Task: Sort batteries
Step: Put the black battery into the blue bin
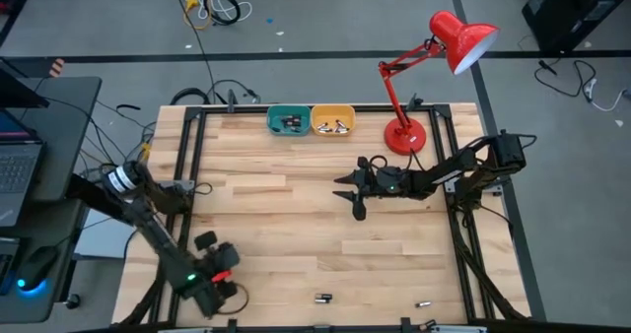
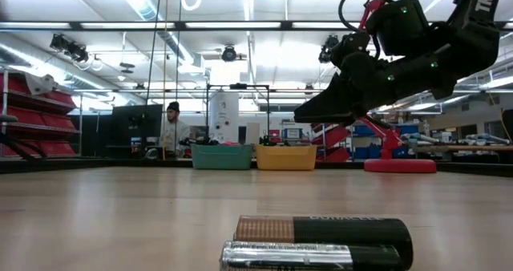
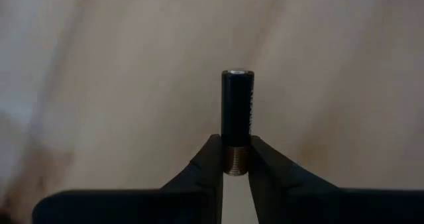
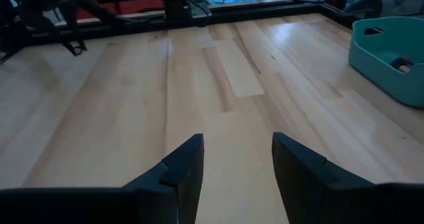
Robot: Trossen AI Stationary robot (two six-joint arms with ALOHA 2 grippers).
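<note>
Battery (image 3: 237,111), smooth dark cylinder with coppery ribbed end, pinched between left fingers (image 3: 211,159), right fingers (image 4: 182,168) spread, holding nothing.

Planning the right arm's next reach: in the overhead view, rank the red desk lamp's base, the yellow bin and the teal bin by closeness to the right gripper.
1. Red desk lamp's round base, just beyond the right gripper.
2. Yellow bin, at the far edge.
3. Teal bin, beside it, farther left.

Several loose batteries (image 1: 322,298) (one gripped), two bins (image 1: 288,121).
</note>
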